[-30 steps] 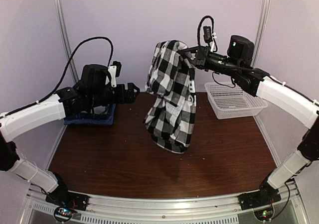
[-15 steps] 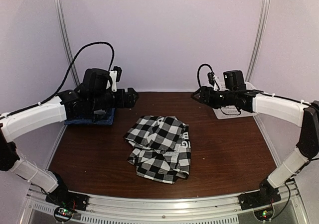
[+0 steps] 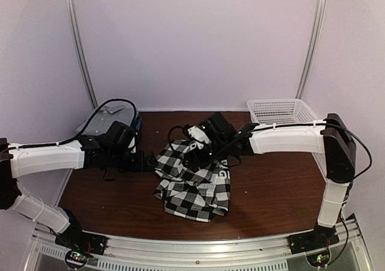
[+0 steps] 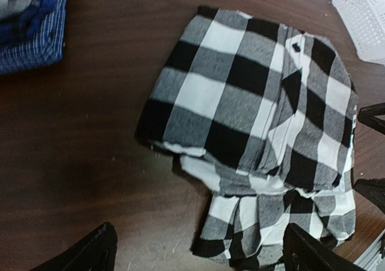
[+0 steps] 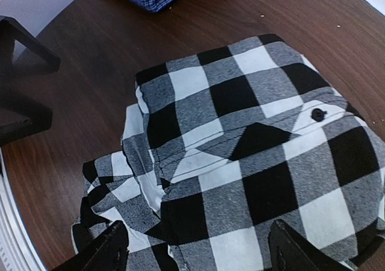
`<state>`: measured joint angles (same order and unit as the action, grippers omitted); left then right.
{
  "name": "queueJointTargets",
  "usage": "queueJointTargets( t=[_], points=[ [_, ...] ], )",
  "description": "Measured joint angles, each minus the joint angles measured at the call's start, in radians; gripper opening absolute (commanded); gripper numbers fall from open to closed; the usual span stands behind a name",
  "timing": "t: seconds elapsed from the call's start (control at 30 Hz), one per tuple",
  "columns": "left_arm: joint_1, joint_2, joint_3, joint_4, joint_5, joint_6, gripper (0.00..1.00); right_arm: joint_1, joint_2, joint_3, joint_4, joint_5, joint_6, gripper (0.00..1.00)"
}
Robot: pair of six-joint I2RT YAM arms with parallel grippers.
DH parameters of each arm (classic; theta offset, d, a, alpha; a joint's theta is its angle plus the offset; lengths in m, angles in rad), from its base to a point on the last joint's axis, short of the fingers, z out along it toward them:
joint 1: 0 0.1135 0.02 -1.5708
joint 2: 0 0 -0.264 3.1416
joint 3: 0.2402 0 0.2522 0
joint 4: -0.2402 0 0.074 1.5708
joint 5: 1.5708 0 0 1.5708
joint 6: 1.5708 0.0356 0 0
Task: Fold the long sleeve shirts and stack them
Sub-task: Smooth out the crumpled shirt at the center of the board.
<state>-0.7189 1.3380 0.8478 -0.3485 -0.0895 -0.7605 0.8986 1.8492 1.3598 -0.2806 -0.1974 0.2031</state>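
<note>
Two arms, both empty-handed at this point. A second earlier the right gripper [image 5: 198,250] had the plaid shirt [image 3: 192,183] dangling high, then it let go and the shirt landed in a crumpled heap mid-table. Both arms came down low over it, the left gripper [image 4: 198,253] at its left edge, jaws wide on both. Looked like spreading it flat came next. The folded stack [image 3: 108,117] sat back left.

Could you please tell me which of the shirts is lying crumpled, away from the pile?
The black-and-white plaid shirt, rumpled in the middle of the table. The grey shirt and the blue shirt beneath it are stacked at the back left corner.
</note>
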Motion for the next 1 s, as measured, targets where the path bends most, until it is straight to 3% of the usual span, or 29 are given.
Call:
queueJointTargets(
  t=[0.33,0.73,0.87,1.0],
  points=[
    [0.000,-0.118,-0.229,0.005,0.095,-0.176,0.96,0.180,0.238,0.241,-0.054,0.182,-0.102,0.84],
    [0.000,-0.129,-0.339,0.136,0.216,-0.298,0.87,0.192,0.463,0.418,-0.055,0.242,-0.117,0.73],
    [0.000,-0.111,-0.359,0.191,0.259,-0.303,0.85,0.192,0.516,0.462,-0.066,0.267,-0.097,0.60],
    [0.000,-0.053,-0.364,0.221,0.303,-0.293,0.82,0.190,0.520,0.504,-0.086,0.309,-0.050,0.33]
  ],
)
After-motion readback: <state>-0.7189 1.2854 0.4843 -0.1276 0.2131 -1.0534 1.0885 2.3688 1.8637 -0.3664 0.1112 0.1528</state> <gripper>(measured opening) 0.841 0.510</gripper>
